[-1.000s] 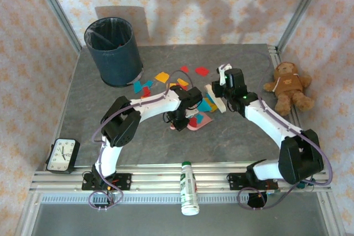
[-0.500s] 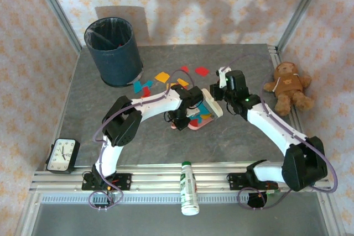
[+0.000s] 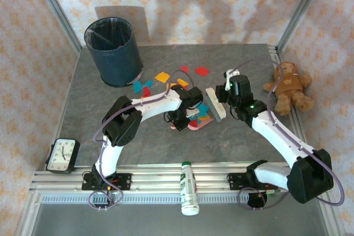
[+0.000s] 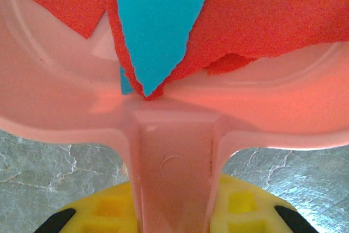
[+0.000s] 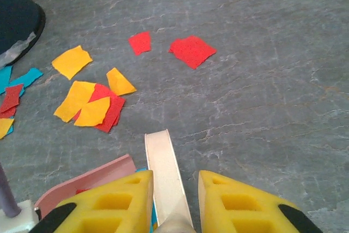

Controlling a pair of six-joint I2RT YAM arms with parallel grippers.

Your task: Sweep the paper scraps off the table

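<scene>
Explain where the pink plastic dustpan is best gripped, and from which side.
Grip the pink plastic dustpan by its narrow straight handle, from the rear, opposite its open front. The handle is slim enough to pinch; the broad curved tray carries paper scraps.

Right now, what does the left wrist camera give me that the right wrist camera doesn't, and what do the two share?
Left wrist: the inside of the pink dustpan, with a teal scrap and red scraps lying in it, and its handle clamped in the left gripper. Right wrist: loose scraps, red and orange, on the open table, the dark bin at the edge, and a cream sweeper bar pinched in the right gripper. Shared: the grey table and part of the pink dustpan.
</scene>
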